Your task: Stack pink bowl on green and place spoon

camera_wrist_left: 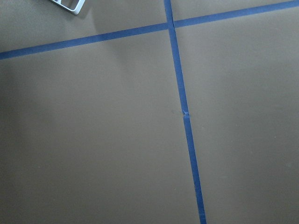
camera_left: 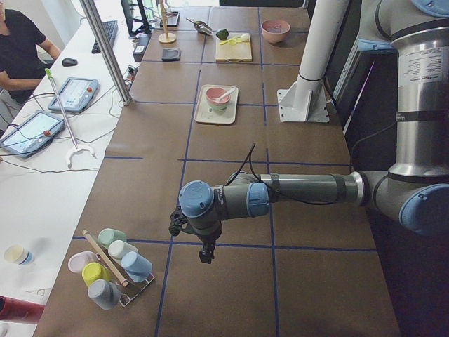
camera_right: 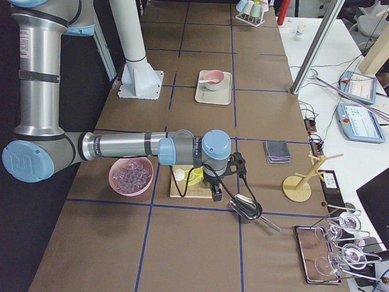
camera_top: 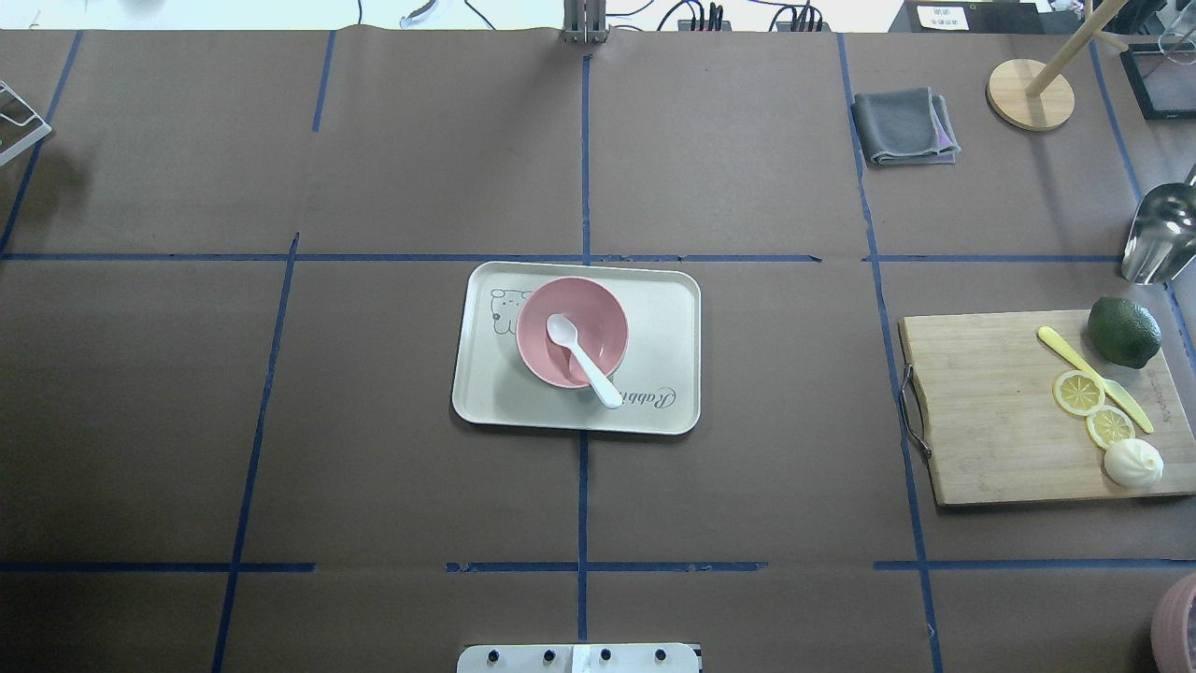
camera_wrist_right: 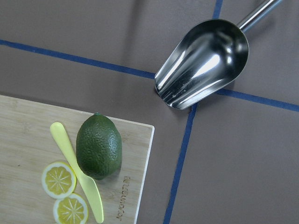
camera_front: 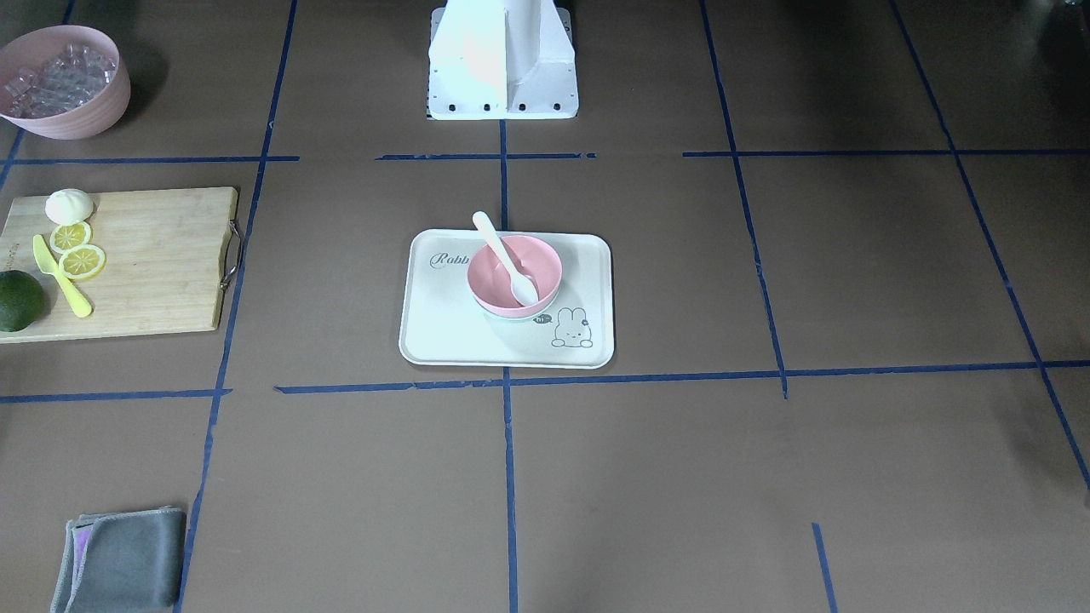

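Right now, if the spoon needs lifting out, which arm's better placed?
Right, marginally: the white spoon sticks out of the pink bowl toward that side. The left hand and right hand hang at opposite ends.

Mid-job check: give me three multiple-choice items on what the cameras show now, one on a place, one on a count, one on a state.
1. The scoop of the spoon lies: A) on the tray B) in the pink bowl C) on the table.
2. How many lemon slices are on the cutting board? A) two B) three C) five.
3. The pink bowl is: A) tipped over B) upside down C) upright on the green bowl.
Answers: B, the scoop rests inside it; A, two lie there; C, a mint rim shows beneath it.
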`<state>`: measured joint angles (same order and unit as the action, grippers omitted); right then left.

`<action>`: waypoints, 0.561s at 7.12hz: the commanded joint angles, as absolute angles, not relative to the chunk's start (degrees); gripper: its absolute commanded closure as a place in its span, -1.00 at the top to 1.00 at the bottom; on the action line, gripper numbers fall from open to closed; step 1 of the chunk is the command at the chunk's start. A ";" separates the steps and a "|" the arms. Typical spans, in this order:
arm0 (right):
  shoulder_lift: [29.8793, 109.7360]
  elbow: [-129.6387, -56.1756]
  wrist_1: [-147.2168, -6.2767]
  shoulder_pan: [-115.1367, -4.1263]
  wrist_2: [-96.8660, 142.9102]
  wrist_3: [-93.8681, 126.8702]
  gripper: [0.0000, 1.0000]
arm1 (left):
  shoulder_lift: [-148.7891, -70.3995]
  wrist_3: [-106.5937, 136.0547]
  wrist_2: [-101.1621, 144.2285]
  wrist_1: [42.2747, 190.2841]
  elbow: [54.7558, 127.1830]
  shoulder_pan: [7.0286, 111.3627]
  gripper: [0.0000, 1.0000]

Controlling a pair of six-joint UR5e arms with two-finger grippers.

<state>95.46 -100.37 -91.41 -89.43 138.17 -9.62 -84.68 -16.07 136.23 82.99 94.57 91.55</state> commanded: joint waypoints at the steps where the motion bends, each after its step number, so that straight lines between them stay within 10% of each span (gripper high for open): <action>1: 95.54 -100.28 -91.49 -89.65 138.34 -8.97 0.99 | -84.99 -13.46 135.97 82.97 94.57 91.58 1.00; 4: 95.63 -98.63 -91.32 -89.65 138.25 -4.66 0.99 | -84.99 -13.10 135.88 82.97 94.48 91.67 1.00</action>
